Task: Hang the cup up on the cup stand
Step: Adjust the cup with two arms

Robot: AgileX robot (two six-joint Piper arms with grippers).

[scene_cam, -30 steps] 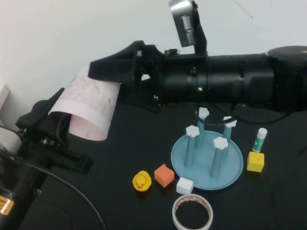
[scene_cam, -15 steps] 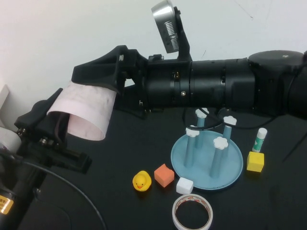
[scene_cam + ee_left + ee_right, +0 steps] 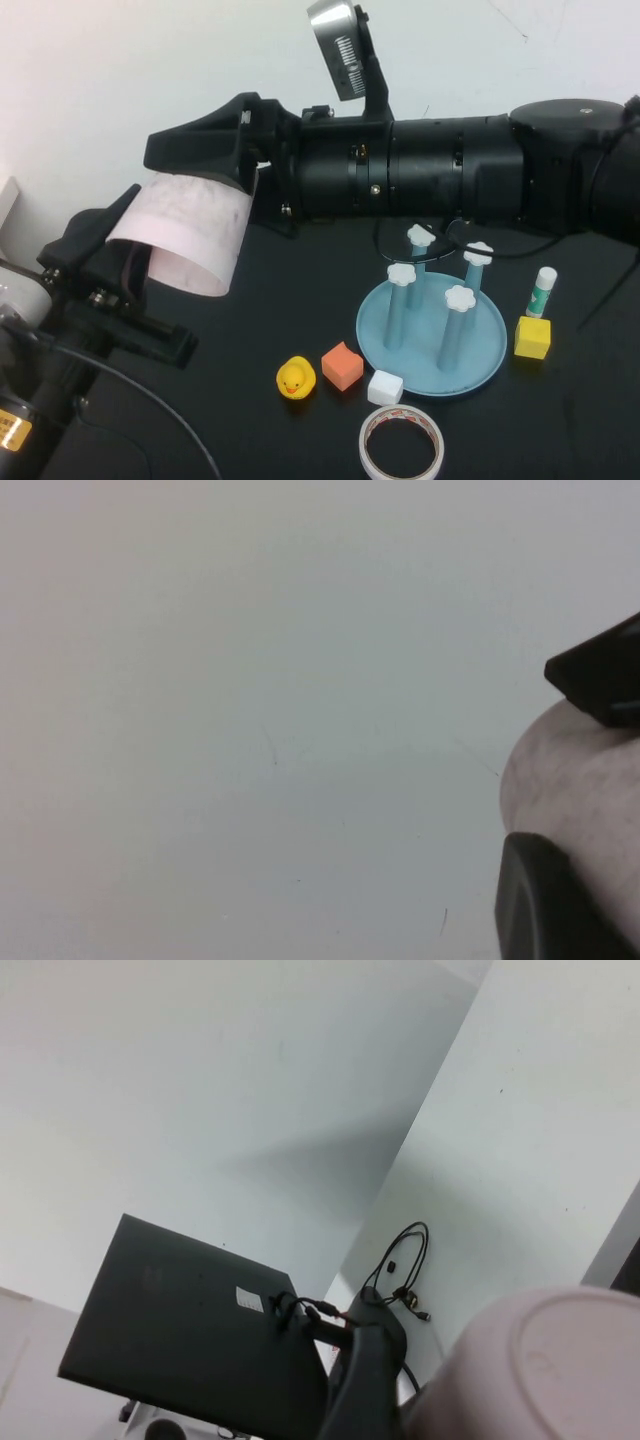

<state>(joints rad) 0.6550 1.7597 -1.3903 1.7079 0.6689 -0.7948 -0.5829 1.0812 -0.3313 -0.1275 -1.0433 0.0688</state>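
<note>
The right gripper (image 3: 205, 150) reaches across from the right, jaws spread wide around the base end of the pink cup (image 3: 190, 235). The left gripper (image 3: 100, 262), jaws closed on the cup's rim, holds it aloft at left. The blue cup stand (image 3: 432, 340) with 4 pegs sits well apart.

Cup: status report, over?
Left pincer shut on cup, held off table. Right pincer at cup's closed end. Cup stand pegs bare.

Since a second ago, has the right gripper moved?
Yes. The right gripper has slid toward the robot's left, farther from the cup stand, over the cup.
</note>
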